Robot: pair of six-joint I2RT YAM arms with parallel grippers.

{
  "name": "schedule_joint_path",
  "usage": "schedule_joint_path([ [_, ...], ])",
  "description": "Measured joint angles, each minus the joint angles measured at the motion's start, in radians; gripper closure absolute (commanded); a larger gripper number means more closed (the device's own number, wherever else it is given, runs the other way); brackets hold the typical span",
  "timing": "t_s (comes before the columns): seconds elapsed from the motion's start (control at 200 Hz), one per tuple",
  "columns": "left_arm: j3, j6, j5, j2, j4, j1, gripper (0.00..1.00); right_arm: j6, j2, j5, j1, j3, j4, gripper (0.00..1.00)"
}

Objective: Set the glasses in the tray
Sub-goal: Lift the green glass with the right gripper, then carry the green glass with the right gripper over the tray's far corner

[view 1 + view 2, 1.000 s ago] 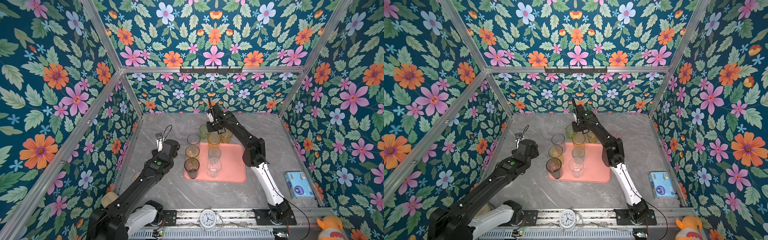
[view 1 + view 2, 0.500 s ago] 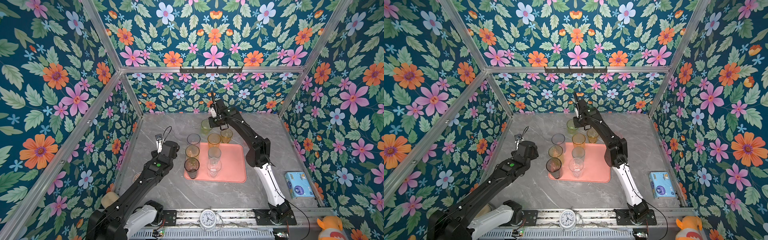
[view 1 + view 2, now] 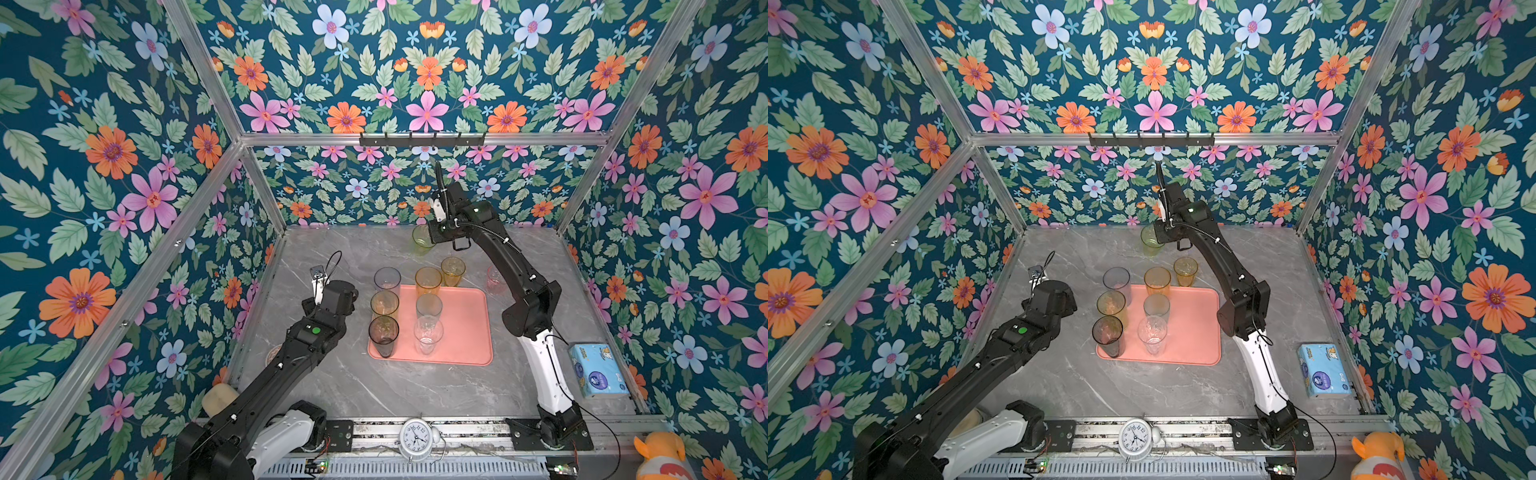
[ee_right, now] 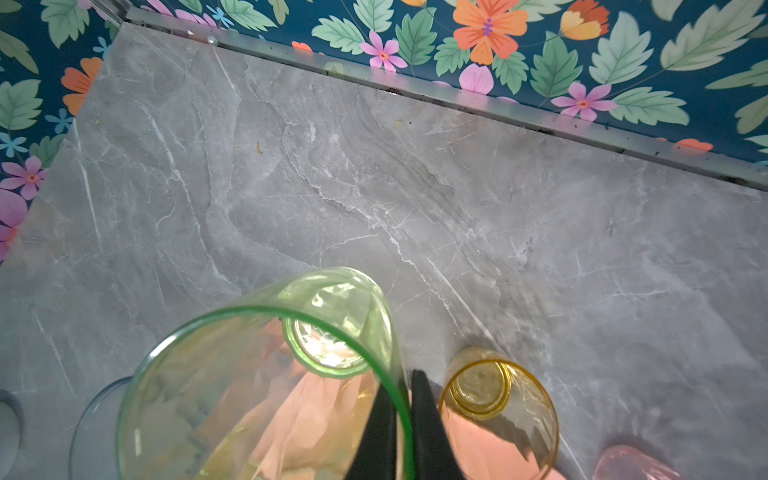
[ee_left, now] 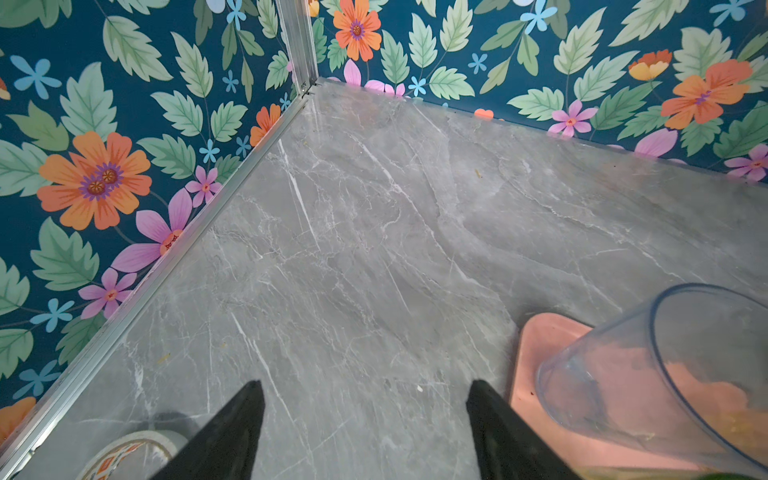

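Note:
My right gripper (image 4: 409, 395) is shut on the rim of a green glass (image 4: 266, 374), one finger inside and one outside. In both top views that glass (image 3: 422, 239) (image 3: 1150, 241) hangs above the back of the table, behind the salmon-pink tray (image 3: 465, 328). Several glasses stand upright along the tray's left half, among them a smoky one (image 3: 383, 332) and a clear one (image 3: 428, 332). A short amber glass (image 3: 453, 270) and a pink glass (image 3: 494, 278) stand on the table beyond the tray. My left gripper (image 5: 365, 399) is open and empty over bare table beside a pale blue glass (image 5: 665, 374) on the tray corner.
A blue tissue pack (image 3: 598, 370) lies at the right wall. An alarm clock (image 3: 417, 434) stands on the front rail, with an orange plush toy (image 3: 660, 457) at the front right. A tape roll (image 5: 129, 453) lies near the left wall. Floral walls enclose three sides.
My right gripper has lifted the green glass from beside the amber glasses, up and toward the back wall. The left arm has barely moved.

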Motion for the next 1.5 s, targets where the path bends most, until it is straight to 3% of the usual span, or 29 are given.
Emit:
schedule_joint_path([
  [0.55,0.140,0.093,0.062,0.135,0.057,0.001,0.17,0.002,-0.242,0.048,-0.001,-0.130,-0.154,0.99],
  [1.005,0.246,0.164,0.136,0.230,0.070,0.029,0.13,0.026,-0.529,0.080,-0.001,-0.484,-0.141,0.99],
  [1.5,0.269,0.187,0.239,0.234,0.076,0.076,0.12,0.056,-0.805,0.124,0.003,-0.892,-0.026,0.99],
])
